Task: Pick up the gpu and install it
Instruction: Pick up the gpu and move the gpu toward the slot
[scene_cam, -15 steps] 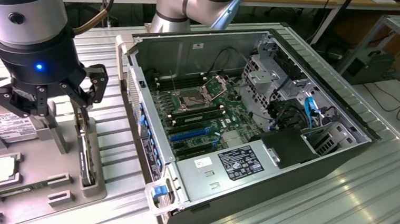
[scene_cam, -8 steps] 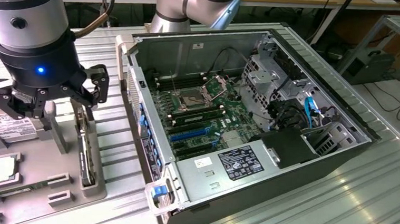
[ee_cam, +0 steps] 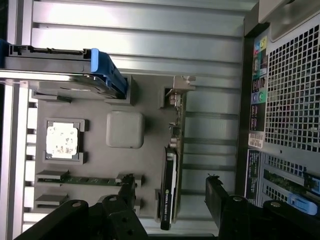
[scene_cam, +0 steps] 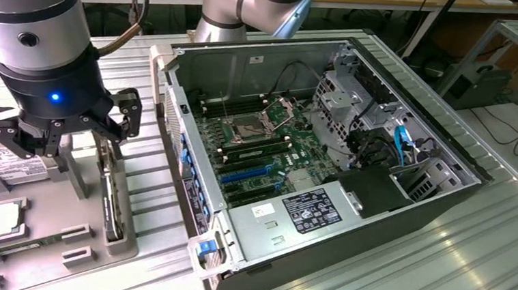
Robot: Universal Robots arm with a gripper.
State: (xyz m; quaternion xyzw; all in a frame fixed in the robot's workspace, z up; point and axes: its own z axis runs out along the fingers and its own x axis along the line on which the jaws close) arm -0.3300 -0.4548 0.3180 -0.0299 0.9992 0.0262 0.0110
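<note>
Yep, hovering with black gripper point(ee_cam: 170, 178) spread wide over thin green black-shrouded gpu point(ee_cam: 169, 197), slotted upright along one edge of matte grey plastic tray point(ee_cam: 150, 115).

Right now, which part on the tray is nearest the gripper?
The gpu, standing on edge at the tray side by the case, in line between the open gripper fingers; CPU, RAM and hard drive lie farther off.

Open gaps flank the gpu point(ee_cam: 170, 185) on both faces; the gripper fingers point(ee_cam: 217, 200) hover above them, touching nothing. Beyond one gap rises the computer case point(ee_cam: 285, 100), beyond the other a grey block point(ee_cam: 125, 129).
</note>
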